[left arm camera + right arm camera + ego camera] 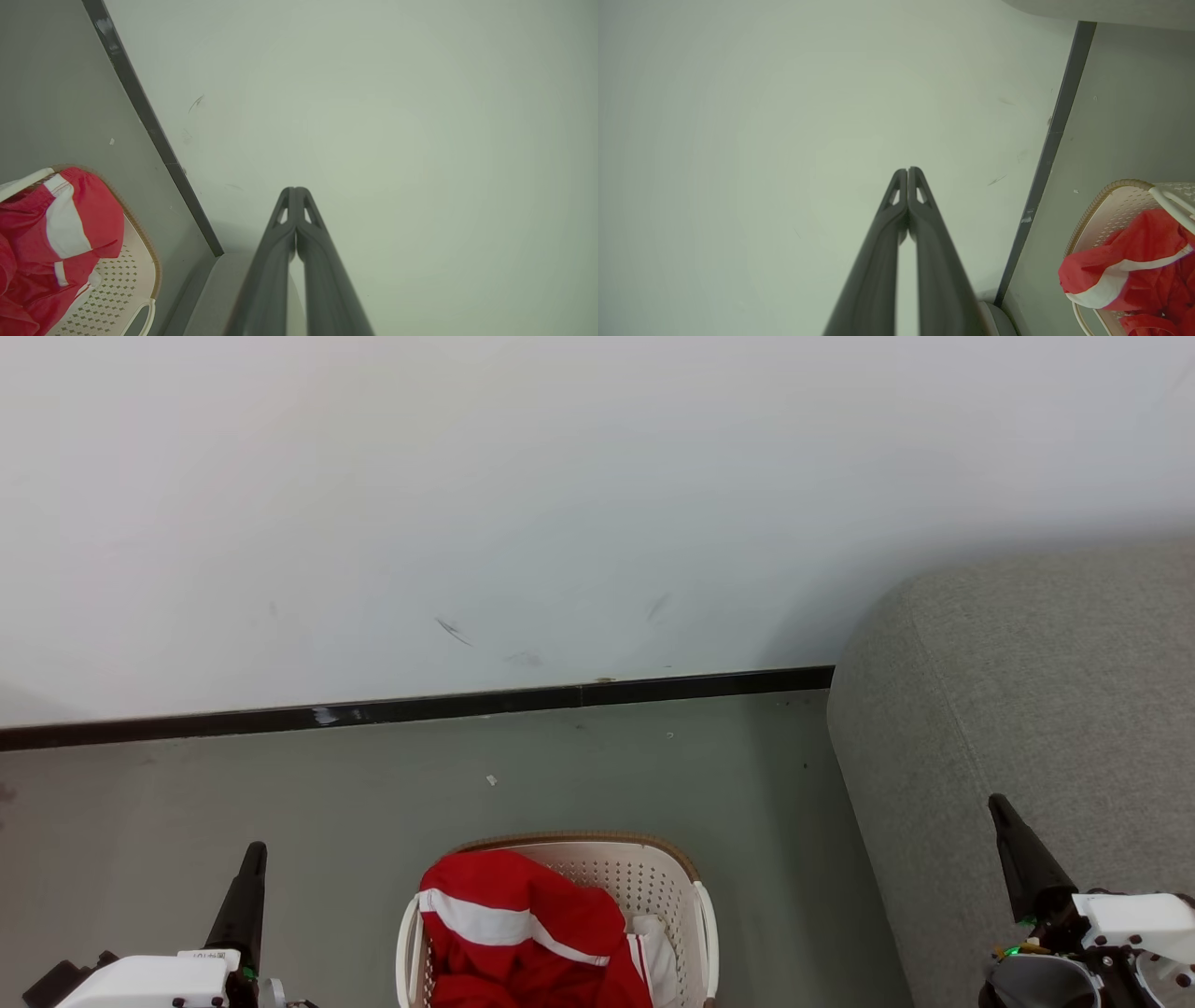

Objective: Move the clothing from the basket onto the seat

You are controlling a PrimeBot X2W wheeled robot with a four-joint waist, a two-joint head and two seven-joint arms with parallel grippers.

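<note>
The red clothing [518,933] with white stripes lies heaped in the cream perforated basket [663,882], which stands on the floor at the bottom middle of the head view. The grey seat [1027,691] rises at the right. My left gripper [254,854] is shut and empty at the lower left, left of the basket. My right gripper [999,803] is shut and empty in front of the seat. In the left wrist view the shut left gripper [295,190] points at the wall, with clothing [42,242] and basket [135,275] at its lower left. In the right wrist view the right gripper [907,171] is shut; clothing [1134,266] and basket [1106,205] sit at its lower right.
A pale wall [560,504] with a black skirting strip [420,707] runs behind the grey floor [280,803]. Small scraps of debris lie on the floor beyond the basket.
</note>
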